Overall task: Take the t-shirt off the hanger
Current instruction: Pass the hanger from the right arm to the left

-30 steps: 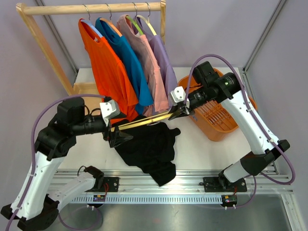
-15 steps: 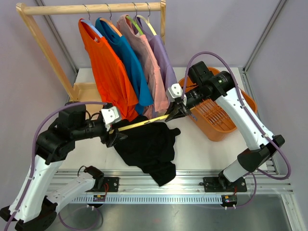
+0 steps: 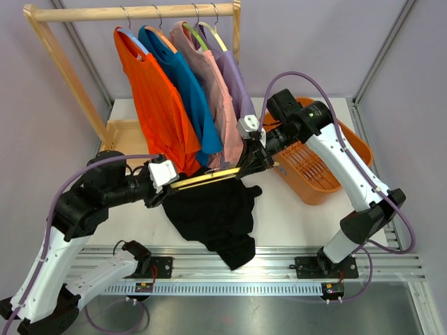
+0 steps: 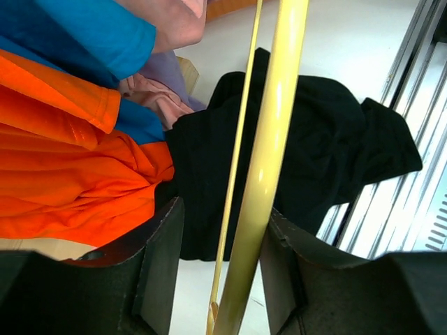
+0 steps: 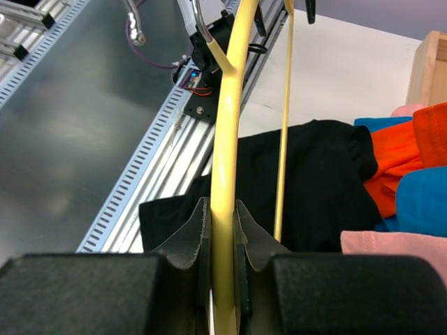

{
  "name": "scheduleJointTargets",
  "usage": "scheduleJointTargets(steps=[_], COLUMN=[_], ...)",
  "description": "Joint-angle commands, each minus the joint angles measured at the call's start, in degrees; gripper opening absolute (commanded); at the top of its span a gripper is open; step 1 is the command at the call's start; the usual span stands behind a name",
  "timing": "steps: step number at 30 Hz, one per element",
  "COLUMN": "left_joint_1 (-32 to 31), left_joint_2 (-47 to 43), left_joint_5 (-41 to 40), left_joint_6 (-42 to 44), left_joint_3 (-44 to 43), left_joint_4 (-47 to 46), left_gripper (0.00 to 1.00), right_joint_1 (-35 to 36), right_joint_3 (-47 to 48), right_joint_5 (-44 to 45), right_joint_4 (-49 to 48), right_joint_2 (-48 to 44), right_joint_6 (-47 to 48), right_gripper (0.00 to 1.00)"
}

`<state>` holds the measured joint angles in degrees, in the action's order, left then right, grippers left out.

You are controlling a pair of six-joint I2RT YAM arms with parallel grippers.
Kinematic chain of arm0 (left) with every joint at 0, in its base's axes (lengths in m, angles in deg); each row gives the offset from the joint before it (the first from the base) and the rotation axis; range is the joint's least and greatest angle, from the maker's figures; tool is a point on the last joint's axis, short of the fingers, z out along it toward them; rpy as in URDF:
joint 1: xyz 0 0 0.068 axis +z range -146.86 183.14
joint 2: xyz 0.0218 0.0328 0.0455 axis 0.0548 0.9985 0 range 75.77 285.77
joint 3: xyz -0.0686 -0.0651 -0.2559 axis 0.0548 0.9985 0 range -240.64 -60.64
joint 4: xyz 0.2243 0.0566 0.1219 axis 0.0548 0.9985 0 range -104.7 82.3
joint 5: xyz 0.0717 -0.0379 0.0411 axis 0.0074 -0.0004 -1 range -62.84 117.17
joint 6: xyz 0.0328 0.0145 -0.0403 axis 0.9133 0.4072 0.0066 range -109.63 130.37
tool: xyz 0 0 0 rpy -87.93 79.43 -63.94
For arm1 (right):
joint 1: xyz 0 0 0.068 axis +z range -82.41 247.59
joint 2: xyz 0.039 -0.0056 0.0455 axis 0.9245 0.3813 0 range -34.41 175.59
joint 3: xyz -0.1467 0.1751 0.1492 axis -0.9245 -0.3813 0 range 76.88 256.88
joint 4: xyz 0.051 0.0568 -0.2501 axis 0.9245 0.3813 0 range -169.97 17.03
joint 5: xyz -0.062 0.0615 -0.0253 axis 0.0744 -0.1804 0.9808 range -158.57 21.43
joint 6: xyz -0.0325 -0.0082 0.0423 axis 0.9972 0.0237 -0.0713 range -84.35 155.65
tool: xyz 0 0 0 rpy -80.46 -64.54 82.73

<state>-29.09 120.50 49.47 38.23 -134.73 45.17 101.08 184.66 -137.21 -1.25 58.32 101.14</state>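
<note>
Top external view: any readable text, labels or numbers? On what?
None readable.
The left rail board and right rail board carry coloured marks, too small to read.
No print shows on the black t-shirt, yellow hanger, hanging shirts or orange basket.

Black t-shirt [image 3: 216,216] is off the hanger, crumpled in a heap on the table [image 3: 293,209] near its front edge. Yellow hanger [image 3: 209,176] is bare, nearly level, right end slightly higher, over the t-shirt's far edge
</note>
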Motion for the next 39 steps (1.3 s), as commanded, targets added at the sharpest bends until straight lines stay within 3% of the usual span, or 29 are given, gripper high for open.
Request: scheduleJointTargets(steps=[1, 4, 7, 8, 12, 13, 14, 16, 18, 21, 28, 31, 37, 39], left_joint_1=[-0.64, -0.82, -0.91, -0.91, -0.91, -0.91, -0.91, -0.91, -0.91, -0.91, -0.91, -0.91, -0.91, -0.91], left_joint_2=[0.53, 1.15, 1.67, 1.76, 1.41, 1.33, 1.32, 1.06, -0.25, -3.49, -8.60, -8.87, -1.85, -1.31], left_joint_5=[-1.74, -1.39, -0.25, 0.10, 2.74, 3.18, 4.23, 5.55, 6.26, 6.26, 2.05, -2.95, -25.61, -34.23], left_joint_6=[2.37, 2.99, 2.82, 2.64, 0.19, -1.65, -2.71, -5.60, -8.24, -12.02, -17.13, -21.69, -33.29, -35.84], left_joint_3=[-0.18, -0.45, -0.62, -0.80, -0.89, -1.15, -1.15, -0.89, -0.19, 1.66, -0.88, -6.23, -22.92, -24.26], left_joint_4=[-2.31, -2.40, -2.13, -1.78, -2.05, -2.05, -1.87, -2.22, -3.62, -5.56, -5.56, -7.92, -4.86, -6.25], left_gripper=[0.42, 0.33, 0.15, 0.00, 0.00, 0.00, 0.00, 0.00, 0.00, 0.00, 0.00, 0.00, 0.00, 0.00], right_joint_1=[0.43, 0.52, 0.52, 0.52, 0.43, 0.52, 0.52, 0.26, -0.97, -4.99, -20.91, -27.84, -35.77, -36.57], right_joint_3=[2.43, 2.51, 2.51, 2.43, 2.34, 2.51, 2.60, 3.82, 6.01, 9.09, 16.92, 15.44, -1.24, -6.26], right_joint_5=[-6.06, -7.03, -7.38, -7.47, -7.74, -7.65, -7.39, -6.16, -5.54, -4.84, -3.78, -4.66, -4.49, -3.70], right_joint_4=[15.06, 15.06, 15.06, 15.06, 15.06, 15.06, 14.89, 14.89, 14.62, 12.96, 2.23, -9.67, -34.37, -36.35], right_joint_2=[0.87, 1.40, 1.93, 1.93, 2.11, 2.11, 2.11, 1.67, 1.23, 1.23, 0.70, -1.05, -8.08, -9.93], right_joint_6=[-2.56, -3.44, -4.06, -4.41, -5.03, -5.20, -5.38, -5.55, -5.90, -7.65, -16.88, -24.76, -44.27, -45.63], right_gripper=[0.00, 0.00, 0.00, 0.00, 0.06, 0.10, 0.23, 0.37, 0.63, 0.80, 0.84, 0.84, 0.84, 0.84])
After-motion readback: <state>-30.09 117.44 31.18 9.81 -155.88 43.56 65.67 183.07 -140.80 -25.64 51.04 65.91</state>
